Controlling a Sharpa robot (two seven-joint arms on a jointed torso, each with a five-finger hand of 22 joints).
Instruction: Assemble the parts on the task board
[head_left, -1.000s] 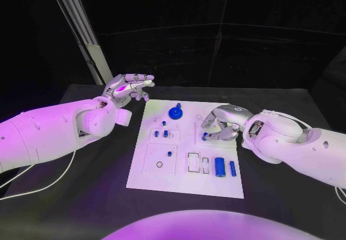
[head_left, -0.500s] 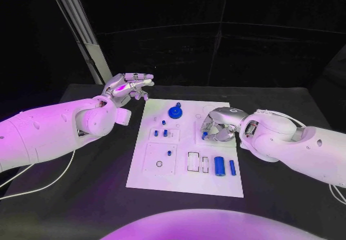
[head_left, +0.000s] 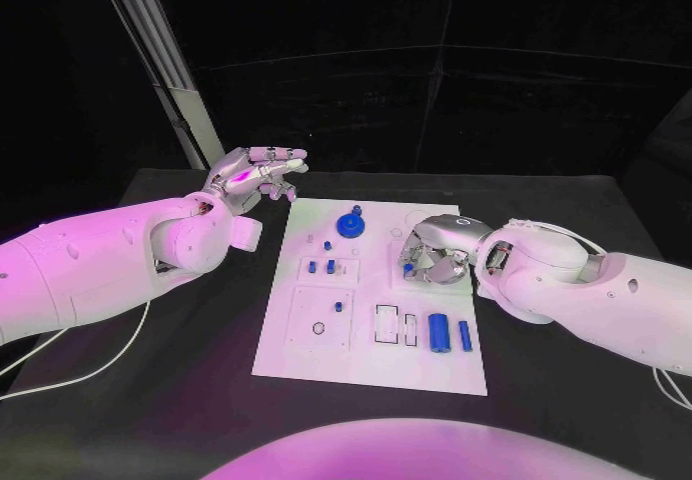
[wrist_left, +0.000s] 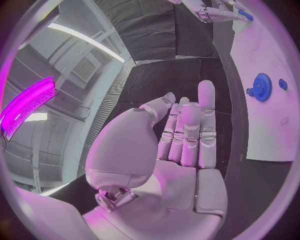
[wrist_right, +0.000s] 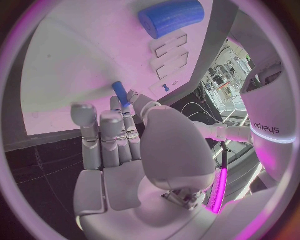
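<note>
From the head camera, the right hand (head_left: 437, 256) hovers low over the right half of the white task board (head_left: 368, 355), its fingers curled round a small blue peg (head_left: 410, 268) pinched at their tips, while the left hand (head_left: 255, 175) hangs raised beyond the board's far left corner, holding nothing, over the black worktop (head_left: 173, 400). The peg sits on the board-centre side of the right hand, just beside the empty sockets near the middle of the board; the right hand is plainly the nearer of the two to them, so seating the peg looks like its job. A blue gear (head_left: 351, 226) stands toward the far end, and a blue cylinder (head_left: 438, 331) lies near the front edge. In the left wrist camera, the left hand (wrist_left: 181, 145) shows fingers straight and close together, empty, with the gear (wrist_left: 260, 87) well apart from it. In the right wrist camera, the peg (wrist_right: 121, 94) juts beyond the right hand's fingertips (wrist_right: 116, 106), its long axis pointing at the board surface, the cylinder (wrist_right: 171, 18) lying farther out.
</note>
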